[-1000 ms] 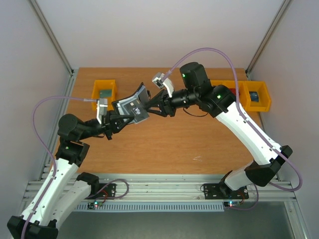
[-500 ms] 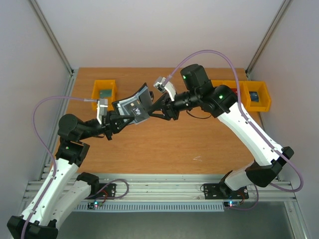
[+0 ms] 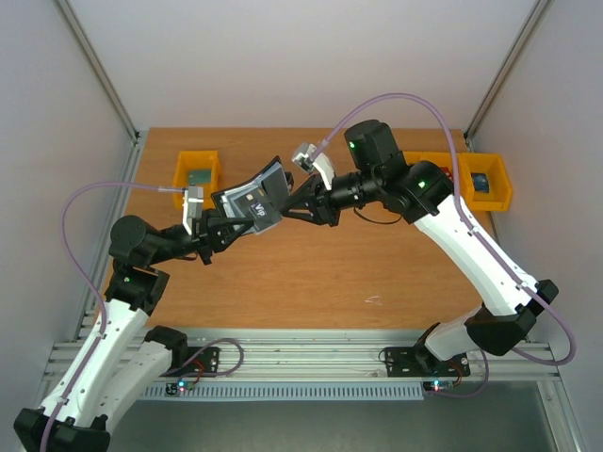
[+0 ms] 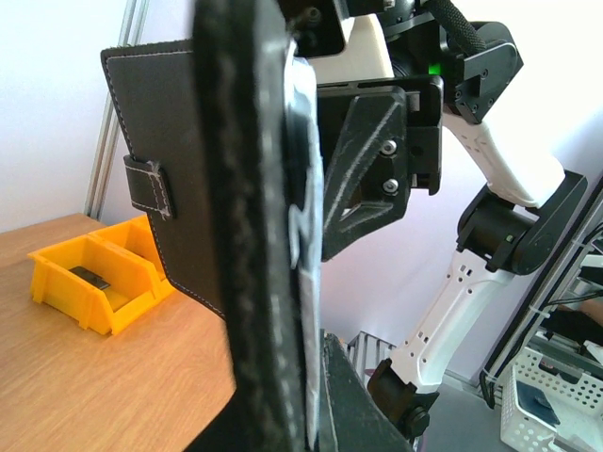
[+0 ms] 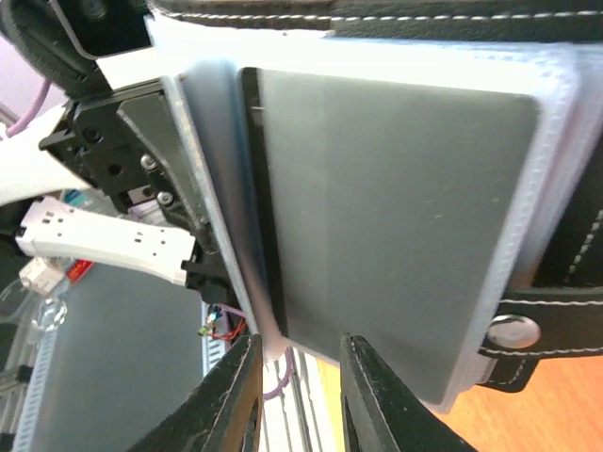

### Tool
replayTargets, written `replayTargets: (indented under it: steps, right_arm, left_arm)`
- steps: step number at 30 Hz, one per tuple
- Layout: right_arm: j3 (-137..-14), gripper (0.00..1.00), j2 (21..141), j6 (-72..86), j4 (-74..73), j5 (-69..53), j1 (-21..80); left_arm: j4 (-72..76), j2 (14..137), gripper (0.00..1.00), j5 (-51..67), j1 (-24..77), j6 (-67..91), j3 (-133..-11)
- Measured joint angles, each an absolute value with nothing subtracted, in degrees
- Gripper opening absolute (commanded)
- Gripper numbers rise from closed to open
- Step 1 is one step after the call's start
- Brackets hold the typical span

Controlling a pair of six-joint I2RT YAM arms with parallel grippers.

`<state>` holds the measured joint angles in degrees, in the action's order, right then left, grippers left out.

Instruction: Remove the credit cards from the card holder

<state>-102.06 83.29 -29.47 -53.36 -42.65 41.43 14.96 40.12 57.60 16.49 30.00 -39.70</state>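
My left gripper is shut on the lower edge of the black card holder and holds it open in the air above the table. A dark card with white lettering sits in its pale inner pocket. In the left wrist view the holder stands edge-on in my left gripper. In the right wrist view the dark card fills the pocket below the holder's black edge. My right gripper is open, its fingers either side of the pocket's lower corner. It is at the holder's right side. No red card shows in the holder.
A yellow bin stands at the back left. More yellow bins stand at the back right, one with something red behind the right arm. The holder's closing tab hangs at its edge.
My right gripper has drawn back slightly to the right along the holder's edge and its fingers stand closer together. The left arm and the holder have not moved.
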Motion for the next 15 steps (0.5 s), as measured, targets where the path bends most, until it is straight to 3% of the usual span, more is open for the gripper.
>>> replayTargets:
  steps: [15]
  right_arm:
    - [-102.41,0.25,85.67,-28.64,-52.27,-41.12,41.85]
  left_arm:
    - [14.96,40.12,0.00,57.56,16.47,29.95,-39.70]
